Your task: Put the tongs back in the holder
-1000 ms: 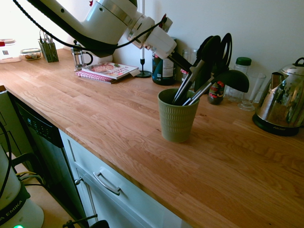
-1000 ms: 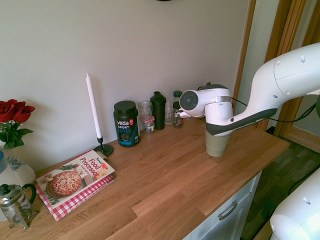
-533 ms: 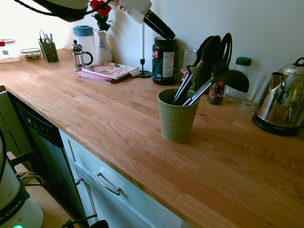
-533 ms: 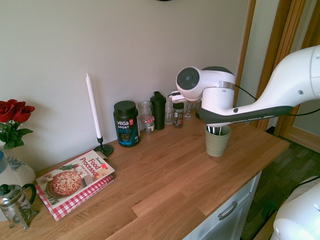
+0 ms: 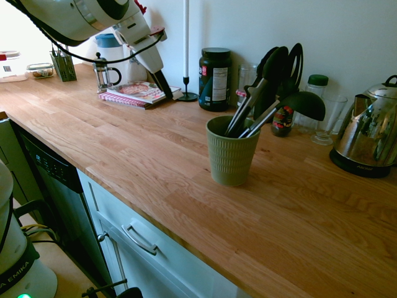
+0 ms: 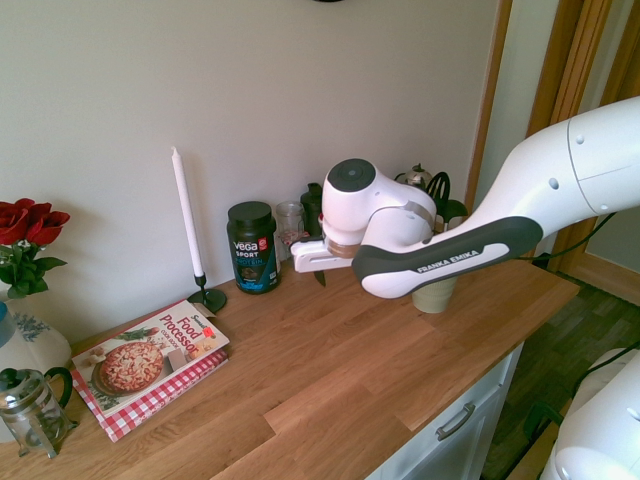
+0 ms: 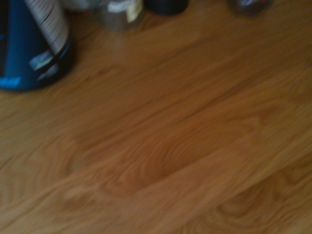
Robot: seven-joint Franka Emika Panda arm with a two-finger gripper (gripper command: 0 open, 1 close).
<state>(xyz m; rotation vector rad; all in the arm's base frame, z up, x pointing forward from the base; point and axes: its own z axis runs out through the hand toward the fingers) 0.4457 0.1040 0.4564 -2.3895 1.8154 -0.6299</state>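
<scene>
In the first exterior view, your gripper [image 5: 166,89] hung empty above the desk [image 5: 155,167] by the cookbook [image 5: 139,92], well apart from the holder [image 5: 231,152]. The tongs [image 5: 251,102] stood in that holder among other utensils, their long axis leaning up and away from the gripper. I couldn't tell here how wide the gripper stood.

In the second exterior view, the arm hid most of the holder [image 6: 436,296]. You could read "FRANKA EMIKA" on the arm, "Vega SPORT" on the black tub [image 6: 252,248] and "Food Processor" on the cookbook [image 6: 150,362].

The wrist view showed blurred bare wood and the tub's base [image 7: 31,46].
</scene>
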